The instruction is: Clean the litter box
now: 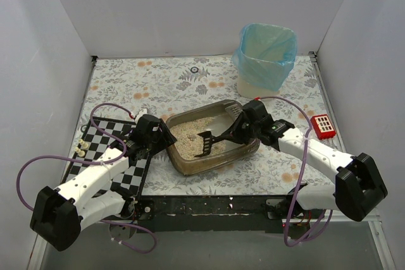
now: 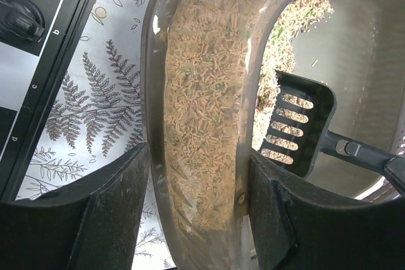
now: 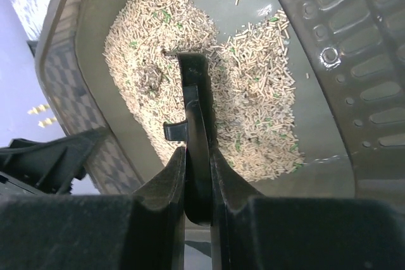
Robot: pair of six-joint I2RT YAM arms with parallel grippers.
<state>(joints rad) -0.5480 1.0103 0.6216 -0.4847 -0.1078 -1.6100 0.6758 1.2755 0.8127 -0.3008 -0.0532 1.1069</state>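
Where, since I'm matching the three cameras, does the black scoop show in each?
Top external: scoop at centre, inside the litter box.
Left wrist: right of centre, slots facing the camera.
Right wrist: centre, edge-on, held in the right hand.
Shared landmark: the litter box.

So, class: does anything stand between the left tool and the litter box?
Nothing visible does. The left tool straddles the wall of the litter box, one finger outside and one inside. The scoop, held by the right tool, sits further inside the box, clear of that gap.
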